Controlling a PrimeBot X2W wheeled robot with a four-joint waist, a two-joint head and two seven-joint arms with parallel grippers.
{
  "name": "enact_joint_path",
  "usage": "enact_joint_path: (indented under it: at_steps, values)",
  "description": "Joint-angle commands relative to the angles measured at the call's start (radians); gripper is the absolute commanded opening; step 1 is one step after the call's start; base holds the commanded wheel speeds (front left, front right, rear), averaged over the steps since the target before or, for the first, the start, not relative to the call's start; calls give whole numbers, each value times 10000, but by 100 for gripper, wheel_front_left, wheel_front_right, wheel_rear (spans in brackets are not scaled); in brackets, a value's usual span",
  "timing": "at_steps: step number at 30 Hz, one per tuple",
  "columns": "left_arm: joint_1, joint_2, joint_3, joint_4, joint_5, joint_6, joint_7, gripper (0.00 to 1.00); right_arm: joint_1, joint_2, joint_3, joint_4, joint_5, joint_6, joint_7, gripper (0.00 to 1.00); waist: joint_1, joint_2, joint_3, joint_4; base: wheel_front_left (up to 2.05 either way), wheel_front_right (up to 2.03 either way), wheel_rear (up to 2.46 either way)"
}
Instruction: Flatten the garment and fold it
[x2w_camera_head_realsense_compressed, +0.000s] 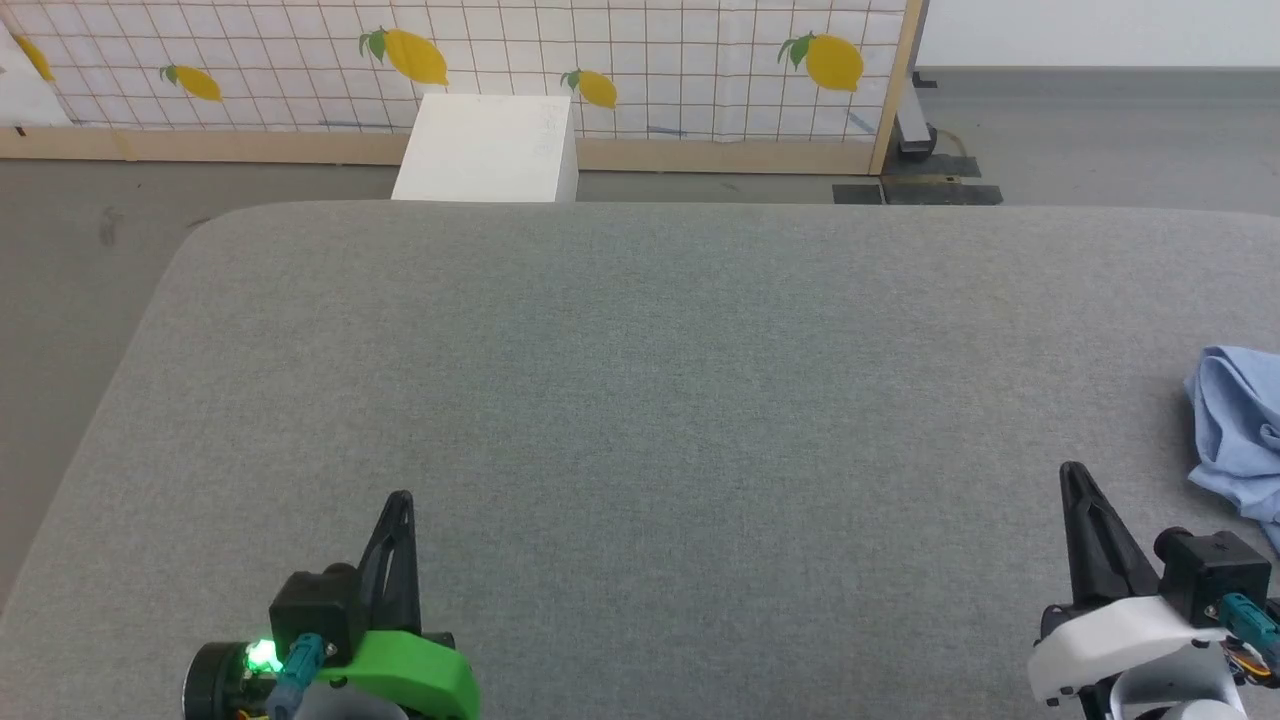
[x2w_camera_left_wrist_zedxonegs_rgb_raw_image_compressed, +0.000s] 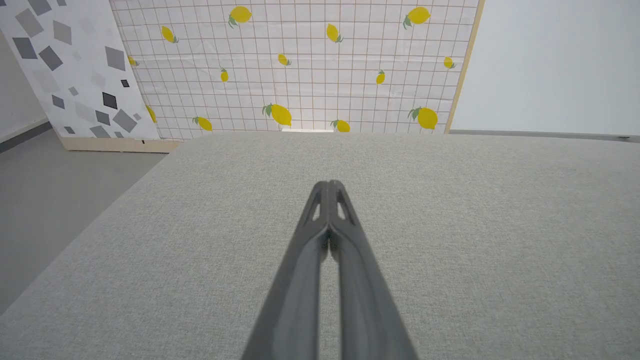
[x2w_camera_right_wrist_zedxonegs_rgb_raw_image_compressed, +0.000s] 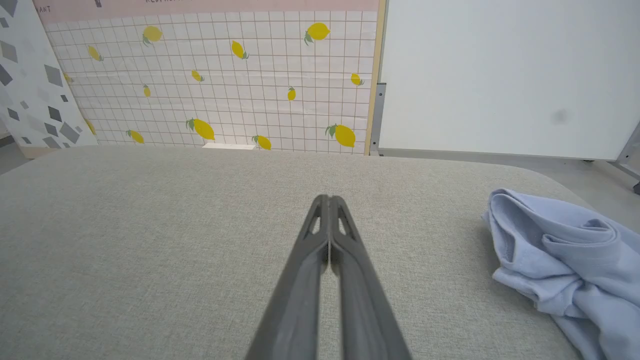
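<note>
Head view: the crumpled shirt (x2w_camera_head_realsense_compressed: 1235, 430) lay at the table's (x2w_camera_head_realsense_compressed: 640, 350) right edge, beside the right gripper (x2w_camera_head_realsense_compressed: 1070, 468); the left gripper (x2w_camera_head_realsense_compressed: 400, 497) hovered over the table's front left. Both wrist views: fingers (x2w_camera_left_wrist_zedxonegs_rgb_raw_image_compressed: 357, 290) pressed together, holding nothing.

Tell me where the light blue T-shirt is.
The crumpled light blue cotton T-shirt lies on the grey fabric surface at the head view's right edge, just beyond and right of the right gripper.
</note>
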Motion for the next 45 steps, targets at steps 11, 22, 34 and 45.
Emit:
enact_joint_path:
  at_steps: [11,22,34,45]
  values:
    - [-296,-119,253,31,332,-173,266,0,-176,13,269,-224,-118,-9,255,0,0,0,-3,25,0,0,0]
    - [-387,-184,452,43,519,-280,491,0,-204,15,485,-373,-166,-10,475,0,0,0,-6,50,0,0,0]
    - [-503,-266,703,59,755,-416,773,0,-238,17,758,-561,-225,-12,751,0,0,0,-10,82,0,0,0]
    - [-618,-348,953,74,991,-551,1055,0,-273,20,1030,-749,-285,-14,1027,0,0,0,-13,113,0,0,0]
